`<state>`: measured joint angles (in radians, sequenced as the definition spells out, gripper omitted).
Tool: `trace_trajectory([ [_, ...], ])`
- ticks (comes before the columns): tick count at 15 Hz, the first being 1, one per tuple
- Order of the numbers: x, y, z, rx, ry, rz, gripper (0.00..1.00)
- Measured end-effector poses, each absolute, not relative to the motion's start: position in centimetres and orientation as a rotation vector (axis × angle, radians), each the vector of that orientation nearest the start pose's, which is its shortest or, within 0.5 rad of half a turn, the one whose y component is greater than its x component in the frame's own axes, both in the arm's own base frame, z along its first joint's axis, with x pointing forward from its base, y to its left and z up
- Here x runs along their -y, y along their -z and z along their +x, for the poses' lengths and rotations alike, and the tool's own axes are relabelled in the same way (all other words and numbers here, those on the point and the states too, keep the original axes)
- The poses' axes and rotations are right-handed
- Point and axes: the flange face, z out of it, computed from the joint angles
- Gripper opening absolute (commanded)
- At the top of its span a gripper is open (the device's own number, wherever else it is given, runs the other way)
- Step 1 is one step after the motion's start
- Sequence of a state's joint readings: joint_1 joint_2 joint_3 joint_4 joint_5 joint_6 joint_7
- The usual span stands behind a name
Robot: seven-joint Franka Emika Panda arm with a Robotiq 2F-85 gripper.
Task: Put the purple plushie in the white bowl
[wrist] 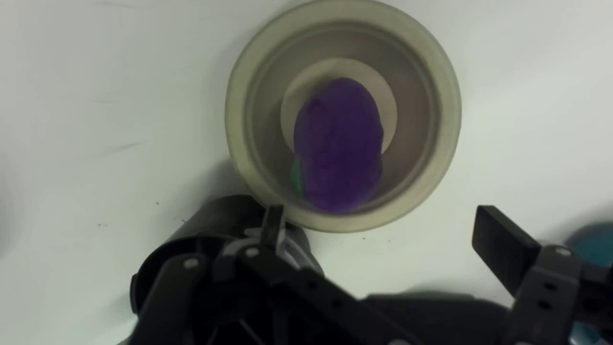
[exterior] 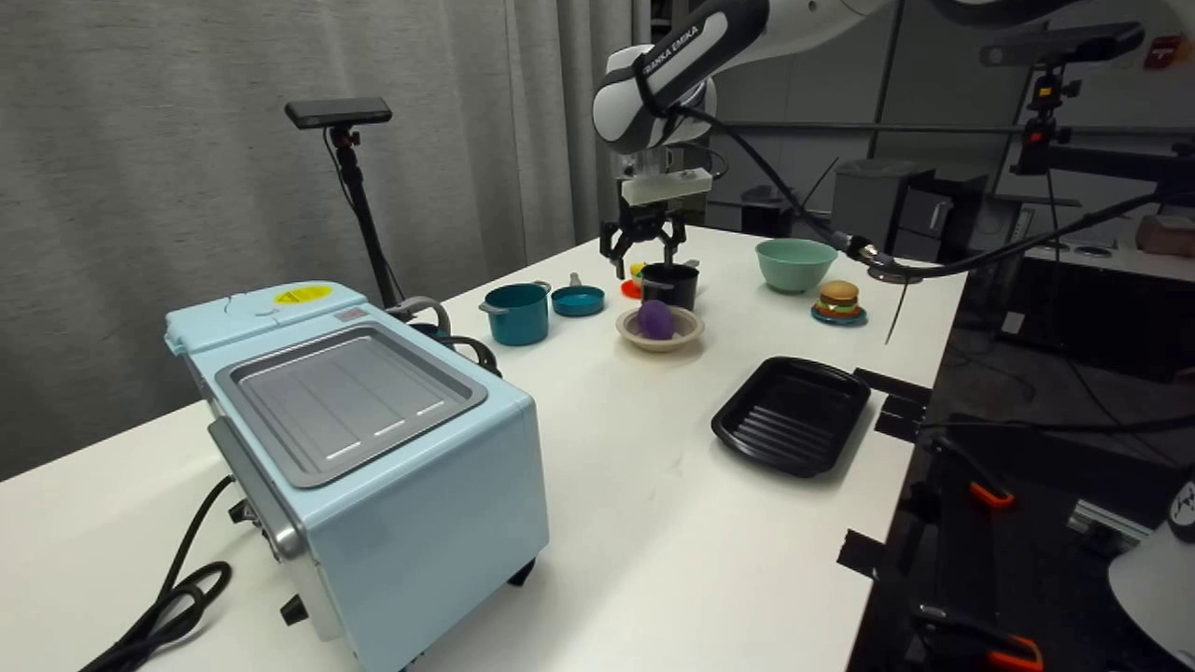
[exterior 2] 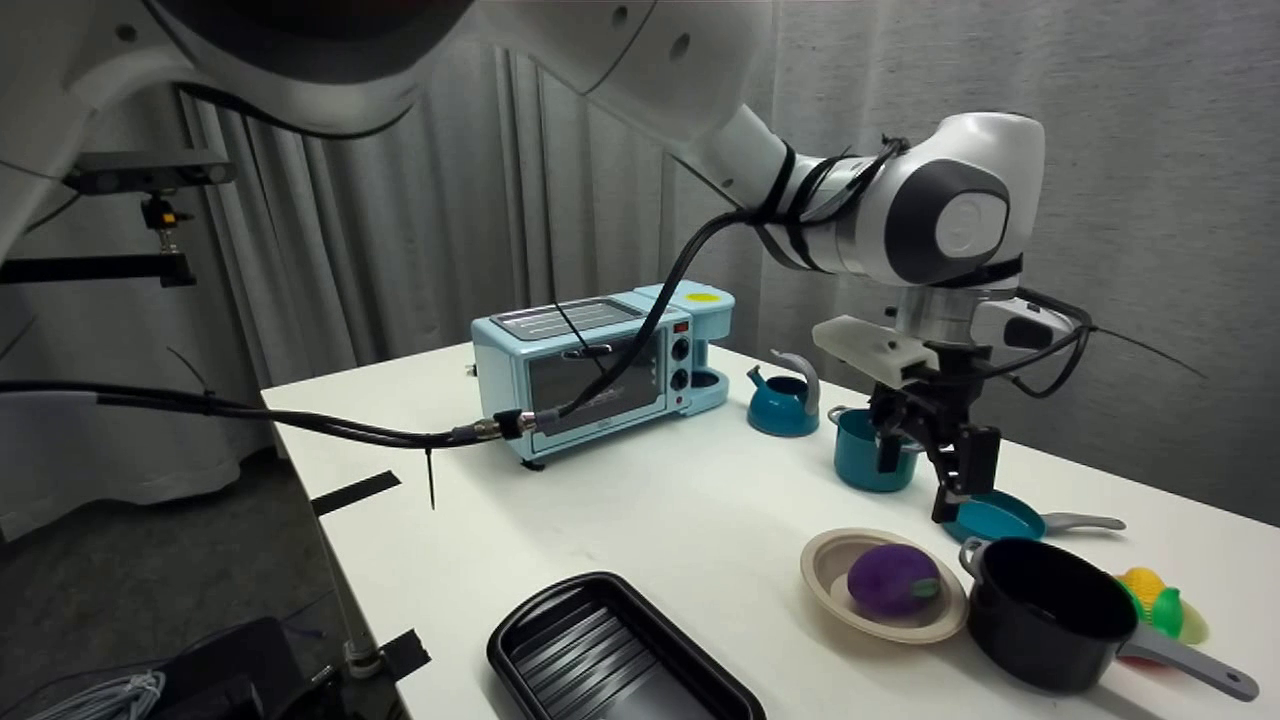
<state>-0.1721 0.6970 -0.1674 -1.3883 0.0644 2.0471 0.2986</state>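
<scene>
1. Nearest in the wrist view, the gripper is pointed downward, jaws spread wide.
2. The arm is stretched over the table.
3. One purple plushie is contained within one white bowl.
4. One teal pot and one black pot are counted.

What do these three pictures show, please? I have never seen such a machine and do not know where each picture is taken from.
The machine is one robot arm ending in a gripper, a mechanical pincer. Two pictures come from cameras outside the robot; the third, from a camera on its wrist, looks down. On the table stand an oven, a kettle, a black tray, a black pot and a green bowl, among other things. The plushie lies in the white bowl. The gripper is open and holds nothing.
</scene>
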Motion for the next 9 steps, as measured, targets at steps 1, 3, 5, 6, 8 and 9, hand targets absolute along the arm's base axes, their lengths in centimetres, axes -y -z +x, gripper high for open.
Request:
trace_trajectory([
  [1,21.46,-30.17,69.03,-0.992,-0.046,-3.032,1.0],
  [3,21.4,-30.36,68.78,-0.993,-0.044,-3.03,1.0],
  [5,21.36,-30.33,68.7,-0.992,-0.045,-3.03,1.0],
  [6,21.35,-30.32,68.69,-0.992,-0.045,-3.03,1.0],
  [8,21.34,-30.31,68.69,-0.992,-0.045,-3.03,1.0],
  [9,21.34,-30.31,68.69,-0.992,-0.045,-3.03,1.0],
])
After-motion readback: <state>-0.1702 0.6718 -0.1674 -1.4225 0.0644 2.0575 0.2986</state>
